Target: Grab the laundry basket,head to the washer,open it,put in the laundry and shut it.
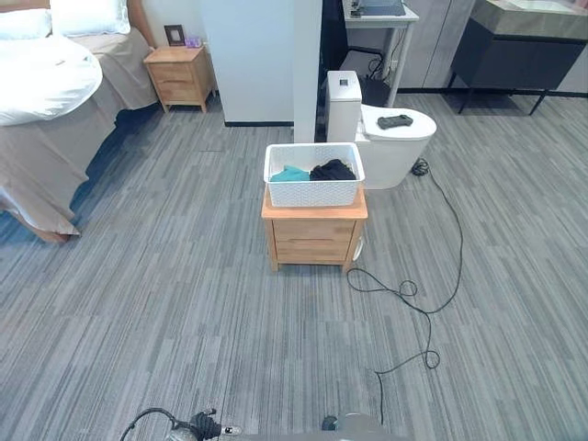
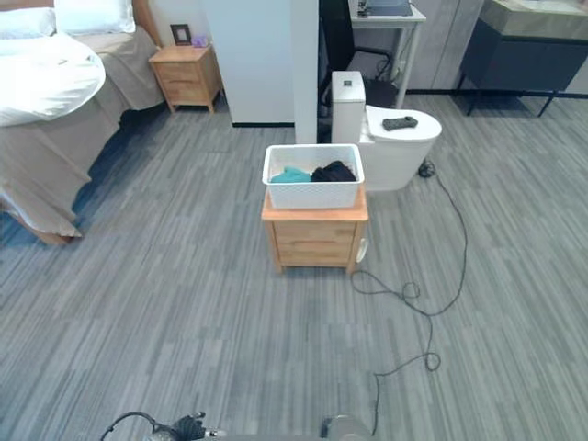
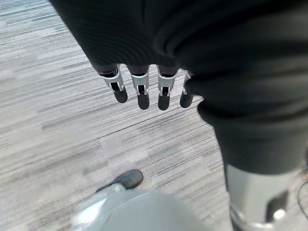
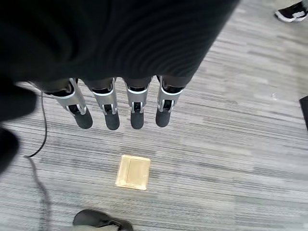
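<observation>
Both hands hung free while the laundry basket waited on a small wooden cabinet.

The white laundry basket (image 1: 313, 175) stood on top of the wooden cabinet (image 1: 313, 238) at about 12 o'clock from the robot, well apart from it, with a teal cloth (image 1: 289, 173) and a dark cloth (image 1: 333, 170) inside. A white toilet (image 1: 393, 140) was just behind it at 1 o'clock, a bed (image 1: 46, 83) at 10 o'clock. The left hand (image 3: 142, 89) pointed down at the grey floor (image 1: 165, 303), fingers straight and holding nothing. The right hand (image 4: 118, 108) was the same, above a small brass floor plate (image 4: 133, 172).
</observation>
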